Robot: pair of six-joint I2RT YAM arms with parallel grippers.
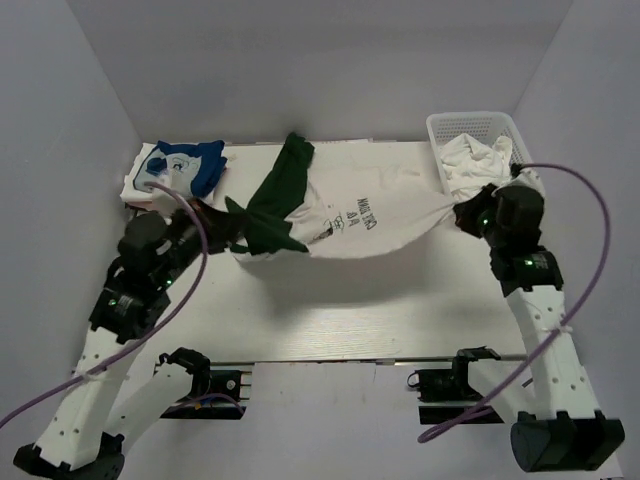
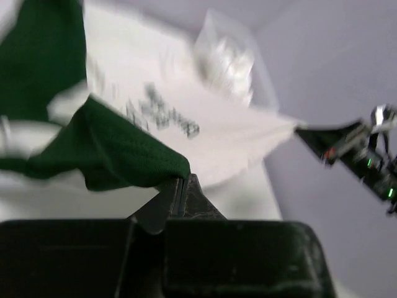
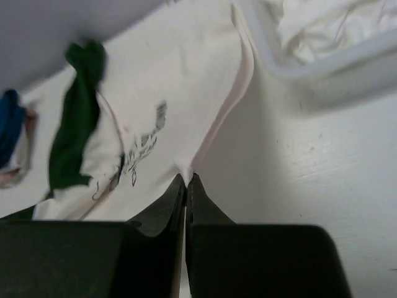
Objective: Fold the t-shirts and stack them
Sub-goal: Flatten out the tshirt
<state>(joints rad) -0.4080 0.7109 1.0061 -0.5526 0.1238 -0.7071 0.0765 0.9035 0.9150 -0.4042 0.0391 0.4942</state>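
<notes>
The white t-shirt with dark green sleeves and black print [image 1: 370,220] hangs stretched above the table between both grippers. My left gripper [image 1: 232,238] is shut on its dark green part [image 2: 118,155]. My right gripper [image 1: 463,213] is shut on its white edge [image 3: 186,166]. The print shows in the right wrist view [image 3: 139,152] and the left wrist view [image 2: 170,115]. A folded white-and-blue cartoon-print shirt [image 1: 185,165] lies at the far left of the table, with a pink edge under it [image 1: 140,198].
A white plastic basket [image 1: 478,135] holding white cloth [image 1: 478,160] stands at the far right; it also shows in the right wrist view [image 3: 322,62]. White walls enclose the table on three sides.
</notes>
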